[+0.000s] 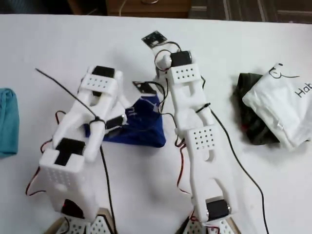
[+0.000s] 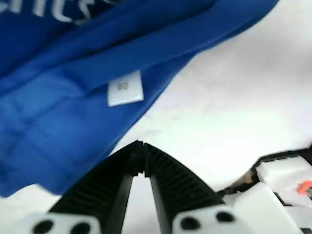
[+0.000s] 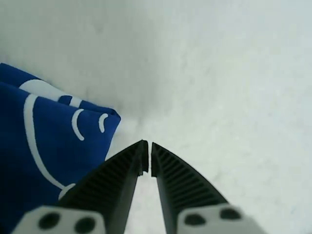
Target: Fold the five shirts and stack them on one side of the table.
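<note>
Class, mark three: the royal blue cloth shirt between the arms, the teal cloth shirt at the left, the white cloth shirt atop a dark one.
Royal blue shirt point(image 1: 144, 129): high view, its open middle.
Teal shirt point(image 1: 7, 122): high view, its visible middle.
White shirt point(image 1: 275, 109): high view, its plain middle.

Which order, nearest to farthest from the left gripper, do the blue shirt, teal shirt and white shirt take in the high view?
1. blue shirt, mid-table, right beside the left gripper.
2. teal shirt, at the table's left edge.
3. white shirt, far right, lying on a dark shirt.
</note>
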